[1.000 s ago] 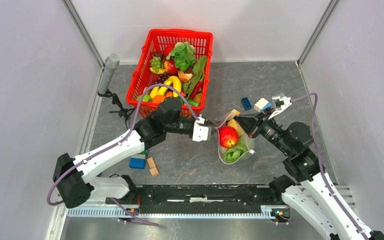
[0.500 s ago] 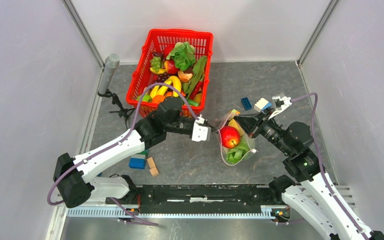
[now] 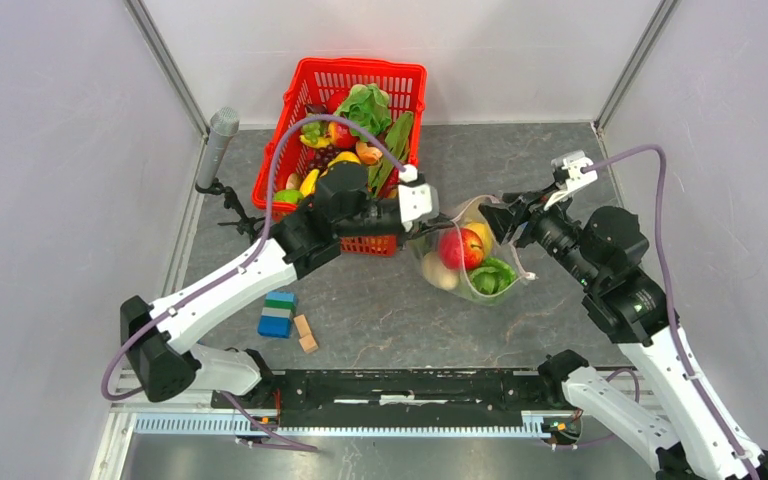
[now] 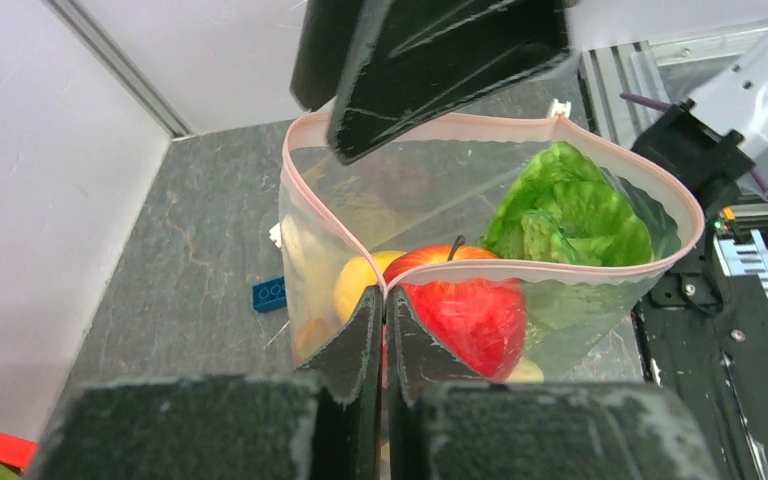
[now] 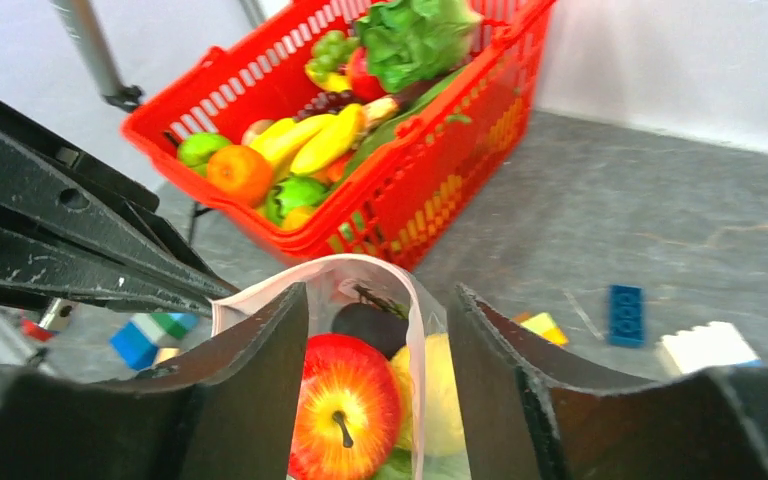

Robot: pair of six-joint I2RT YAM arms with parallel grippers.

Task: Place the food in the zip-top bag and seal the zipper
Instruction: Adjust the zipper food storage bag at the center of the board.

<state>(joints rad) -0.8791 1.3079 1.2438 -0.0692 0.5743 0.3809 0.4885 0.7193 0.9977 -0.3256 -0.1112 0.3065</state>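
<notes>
The zip-top bag (image 3: 430, 255) hangs open above the table between both grippers. Inside it lie a red apple (image 3: 460, 248), leafy greens (image 3: 493, 275) and a yellow fruit (image 5: 440, 390). My left gripper (image 4: 382, 300) is shut on the pink zipper (image 4: 520, 268) at the bag's near rim. My right gripper (image 5: 380, 340) is open, with its fingers either side of the opposite rim and the apple (image 5: 345, 410) below. More food fills the red basket (image 3: 305, 110).
A blue-green block (image 3: 279, 314) and small wooden blocks (image 3: 306, 335) lie front left. A blue block (image 5: 624, 314), a white block (image 5: 705, 347) and a yellow one (image 5: 543, 325) lie beyond the bag. A grey cylinder on a stand (image 3: 222, 135) stands left of the basket.
My left gripper shut on the bag's rim and both arms carried the bag up and towards the back. My right gripper's jaws spread apart.
</notes>
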